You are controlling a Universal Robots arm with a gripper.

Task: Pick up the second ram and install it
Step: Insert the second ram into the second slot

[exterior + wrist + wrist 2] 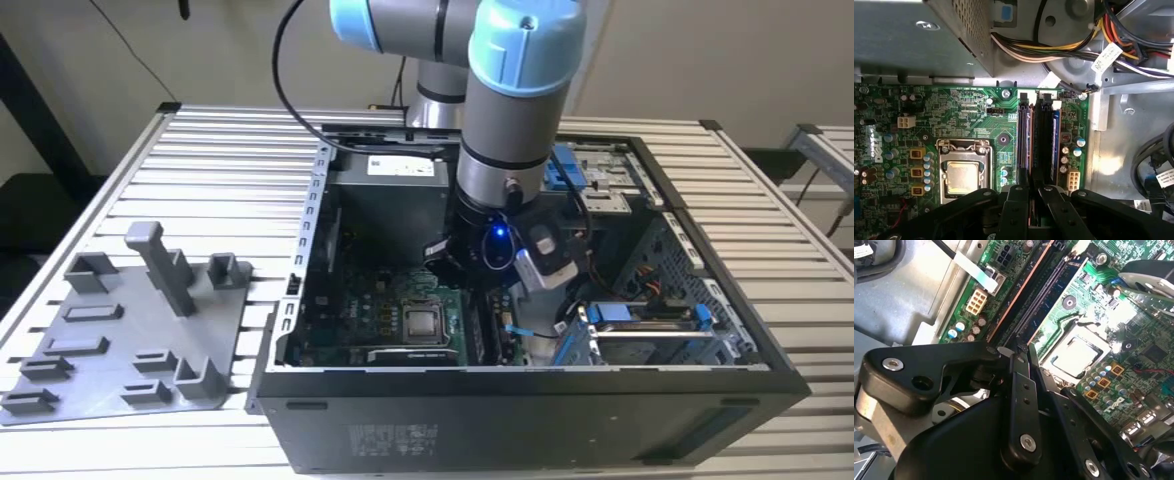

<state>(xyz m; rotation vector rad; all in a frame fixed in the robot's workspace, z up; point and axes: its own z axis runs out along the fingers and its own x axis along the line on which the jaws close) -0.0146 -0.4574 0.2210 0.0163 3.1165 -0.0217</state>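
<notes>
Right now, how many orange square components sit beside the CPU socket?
3 orange squares in a row beside the CPU socket: one nearest the white connector, one mid-row, one farthest from it. The gripper may hide more.

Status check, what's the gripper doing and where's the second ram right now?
Gripper down inside the computer case, at the memory slots. Fingers close together over a slot. Second ram looks seated on the motherboard. Something is likely between the fingers.

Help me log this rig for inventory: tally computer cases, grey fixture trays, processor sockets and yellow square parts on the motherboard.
Computer case: 1
Grey fixture tray: 1
Processor socket: 1
Yellow square parts: 3
Total: 6
</notes>
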